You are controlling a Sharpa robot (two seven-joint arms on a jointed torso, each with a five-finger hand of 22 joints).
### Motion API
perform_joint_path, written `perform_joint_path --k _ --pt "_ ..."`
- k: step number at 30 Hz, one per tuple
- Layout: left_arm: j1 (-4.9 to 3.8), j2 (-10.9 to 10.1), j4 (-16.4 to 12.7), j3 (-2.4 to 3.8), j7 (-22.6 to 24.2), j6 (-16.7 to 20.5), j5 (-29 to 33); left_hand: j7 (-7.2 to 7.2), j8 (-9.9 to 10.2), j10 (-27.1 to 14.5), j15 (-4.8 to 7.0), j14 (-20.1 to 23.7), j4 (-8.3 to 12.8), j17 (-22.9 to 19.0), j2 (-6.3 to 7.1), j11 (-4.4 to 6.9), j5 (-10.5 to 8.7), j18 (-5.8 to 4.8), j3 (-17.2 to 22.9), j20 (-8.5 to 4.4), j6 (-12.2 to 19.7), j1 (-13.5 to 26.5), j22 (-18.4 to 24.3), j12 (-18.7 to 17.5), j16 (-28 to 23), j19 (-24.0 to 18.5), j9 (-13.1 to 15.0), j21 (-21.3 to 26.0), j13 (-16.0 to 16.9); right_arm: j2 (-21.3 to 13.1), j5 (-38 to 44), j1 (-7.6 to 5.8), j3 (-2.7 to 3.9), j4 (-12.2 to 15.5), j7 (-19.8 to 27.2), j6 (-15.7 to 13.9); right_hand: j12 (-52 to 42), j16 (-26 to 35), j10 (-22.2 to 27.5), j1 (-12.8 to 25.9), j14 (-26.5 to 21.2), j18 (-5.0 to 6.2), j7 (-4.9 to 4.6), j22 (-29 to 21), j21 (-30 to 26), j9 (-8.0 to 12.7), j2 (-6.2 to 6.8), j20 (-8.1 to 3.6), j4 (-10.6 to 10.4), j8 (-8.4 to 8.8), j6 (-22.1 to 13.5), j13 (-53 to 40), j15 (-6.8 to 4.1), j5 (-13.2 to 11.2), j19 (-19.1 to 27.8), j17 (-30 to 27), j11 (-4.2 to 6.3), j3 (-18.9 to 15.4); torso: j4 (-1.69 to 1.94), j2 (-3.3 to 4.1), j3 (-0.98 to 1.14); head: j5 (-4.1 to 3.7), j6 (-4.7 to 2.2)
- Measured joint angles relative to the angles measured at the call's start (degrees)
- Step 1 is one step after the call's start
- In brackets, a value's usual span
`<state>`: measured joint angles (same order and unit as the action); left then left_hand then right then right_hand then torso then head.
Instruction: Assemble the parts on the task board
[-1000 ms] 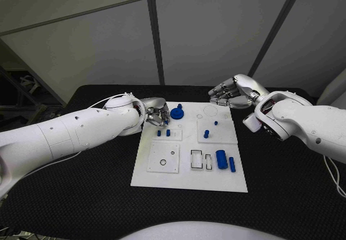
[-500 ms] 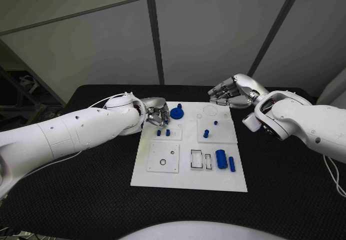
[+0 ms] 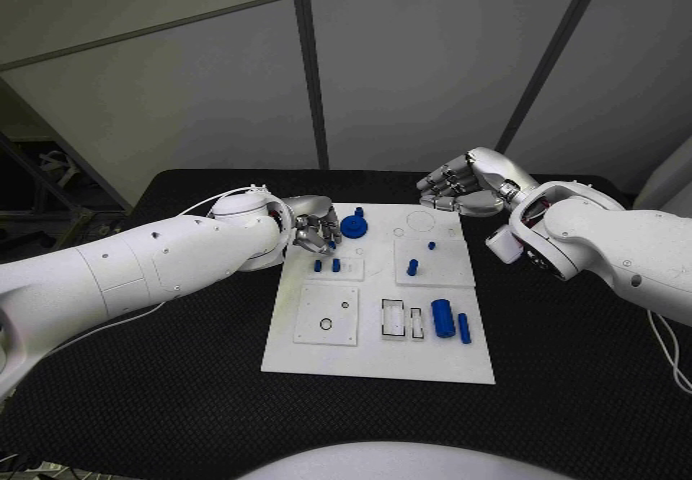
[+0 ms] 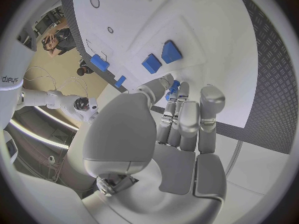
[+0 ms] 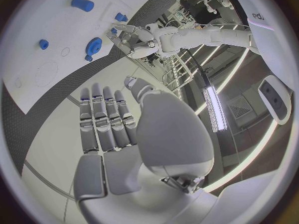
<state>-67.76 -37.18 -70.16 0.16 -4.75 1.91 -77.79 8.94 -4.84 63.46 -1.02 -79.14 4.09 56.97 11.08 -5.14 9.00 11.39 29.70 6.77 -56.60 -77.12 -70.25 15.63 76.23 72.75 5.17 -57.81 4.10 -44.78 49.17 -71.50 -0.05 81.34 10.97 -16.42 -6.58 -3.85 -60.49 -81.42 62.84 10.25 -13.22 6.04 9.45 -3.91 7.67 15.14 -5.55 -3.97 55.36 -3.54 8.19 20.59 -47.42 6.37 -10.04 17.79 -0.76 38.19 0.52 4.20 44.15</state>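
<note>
Left hand (image 3: 307, 232) sits at the task board (image 3: 378, 365)'s far left corner, its fingers (image 4: 177, 104) curled near a small blue part (image 4: 175, 86); we cannot tell whether they grip it. Our right hand (image 3: 464, 186) hovers over the board's far right corner, fingers curled in, holding nothing. We judge a release is under way beside the round blue part (image 3: 353, 225); next we need to draw the left hand back, leaving the small part on the board.

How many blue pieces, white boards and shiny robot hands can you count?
Blue pieces: 9
White task board: 1
Silver hands: 2, the left hand and the right hand
Total: 12
</note>
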Motion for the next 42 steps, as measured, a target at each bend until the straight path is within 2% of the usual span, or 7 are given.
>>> perform_joint_path --k 17,22,25,32,36,39,42 --pt "0.02 -1.2 -0.3 0.0 -0.4 0.2 0.0 -0.76 0.8 -0.9 0.01 1.0 -0.7 -1.9 0.83 -0.1 0.0 -0.01 -1.4 0.21 2.6 0.8 0.7 -0.8 -0.4 -0.6 -1.1 1.6 0.0 -0.1 2.2 0.0 0.0 -0.9 -1.6 0.6 0.0 -0.4 0.0 0.0 1.2 0.0 0.0 -0.2 -0.4 0.0 0.0 -0.16 0.7 0.0 0.0 0.0 -0.53 0.0 -1.8 -0.1 0.0 -0.5 0.02 -0.02 -0.02 -0.08 -0.12" --pt "0.03 -2.1 -0.5 0.0 -0.5 0.7 0.0 -0.76 0.8 -1.1 0.01 1.0 -0.9 -2.2 0.83 -0.27 0.0 -0.02 -1.7 0.0 3.0 0.8 0.8 -1.1 -0.6 -0.8 -1.2 1.8 0.0 -0.1 7.7 0.0 0.0 -1.9 -4.1 1.4 -0.2 -2.2 -1.0 -0.9 5.3 0.0 1.17 0.4 1.5 -0.1 0.19 -1.77 2.1 0.0 1.2 0.0 -1.97 -0.6 -5.7 0.7 0.98 0.0 0.02 -0.03 -0.04 -0.07 -0.16" --pt "0.04 -2.8 -0.6 0.07 -0.4 1.4 0.1 -0.55 0.8 -1.6 -0.07 2.0 -1.2 -3.8 0.82 -0.41 0.0 -0.01 -2.0 0.09 3.2 0.8 1.3 -1.3 -1.3 -1.2 -1.2 2.9 0.0 -0.1 12.2 0.0 0.0 -2.4 -5.8 1.8 -0.8 -4.7 -2.5 -1.7 10.8 0.0 2.15 2.1 4.8 -0.3 0.12 -4.1 3.4 -0.47 2.7 -0.1 -4.02 -1.1 -10.6 2.3 2.51 -0.2 0.02 -0.03 -0.04 -0.07 -0.21" --pt "0.08 -5.4 -1.4 0.74 0.5 3.7 2.6 0.4 0.3 -3.6 -0.52 3.8 -1.8 -8.1 0.84 -0.92 0.0 0.01 -3.5 0.46 2.2 0.8 4.2 -2.1 -3.2 -4.1 -1.2 8.0 -0.2 0.3 24.4 0.06 -0.01 -3.1 -9.9 3.0 -0.9 -15.2 -6.8 -2.2 20.9 0.0 4.08 10.6 18.1 -0.2 -0.42 -9.25 5.7 -0.64 5.2 -0.1 -7.8 -1.4 -17.7 9.4 4.53 -3.2 0.02 -0.04 -0.02 -0.38 -0.47" --pt "0.08 -7.1 -2.4 1.05 1.9 5.3 7.2 0.8 -0.3 -3.7 -0.77 4.0 -2.6 -9.5 0.67 -1.02 0.0 -0.01 -4.4 0.68 1.0 1.4 6.6 -2.1 -3.6 -6.1 -1.1 12.0 -0.2 0.7 29.9 0.21 -0.02 -3.1 -11.7 3.5 0.6 -23.2 -7.0 -1.8 21.0 0.01 3.99 16.0 25.1 0.0 -0.77 -10.29 5.9 -0.01 5.8 -0.1 -7.89 -1.4 -16.4 14.8 4.72 -3.3 0.02 -0.03 -0.02 -0.94 -0.71" --pt "0.07 -8.6 -3.8 1.14 4.1 7.1 13.0 1.28 -1.6 -3.3 -0.99 11.6 -2.6 -24.0 0.01 -1.33 0.0 -0.03 -4.7 0.83 -1.0 0.8 10.4 -1.5 -12.5 -9.2 -1.0 18.4 -0.1 1.1 33.5 0.53 -0.02 -3.3 -12.9 3.8 1.6 -36.5 -7.0 -1.4 21.0 0.0 4.19 20.5 31.3 0.0 -1.14 -10.33 5.9 0.0 6.1 -0.1 -7.89 -1.7 -16.3 24.9 4.72 -2.3 0.02 -0.01 -0.01 -1.7 -0.91" --pt "0.07 -10.5 -5.7 1.22 7.7 9.4 21.7 1.39 -1.8 -1.9 -0.69 13.4 -2.2 -27.6 -0.88 -1.1 0.0 -0.01 -4.3 0.62 -1.5 -0.1 11.4 -0.4 -15.8 -9.6 -1.0 20.0 0.1 1.5 37.0 1.0 -0.04 -3.6 -14.1 4.1 1.9 -50.0 -7.0 -1.0 21.0 0.0 3.99 23.8 35.6 0.0 -0.74 -9.86 5.7 0.0 6.3 -0.2 -7.89 -1.9 -15.4 37.2 4.7 -0.7 -0.02 0.03 -0.01 -2.43 -1.1"
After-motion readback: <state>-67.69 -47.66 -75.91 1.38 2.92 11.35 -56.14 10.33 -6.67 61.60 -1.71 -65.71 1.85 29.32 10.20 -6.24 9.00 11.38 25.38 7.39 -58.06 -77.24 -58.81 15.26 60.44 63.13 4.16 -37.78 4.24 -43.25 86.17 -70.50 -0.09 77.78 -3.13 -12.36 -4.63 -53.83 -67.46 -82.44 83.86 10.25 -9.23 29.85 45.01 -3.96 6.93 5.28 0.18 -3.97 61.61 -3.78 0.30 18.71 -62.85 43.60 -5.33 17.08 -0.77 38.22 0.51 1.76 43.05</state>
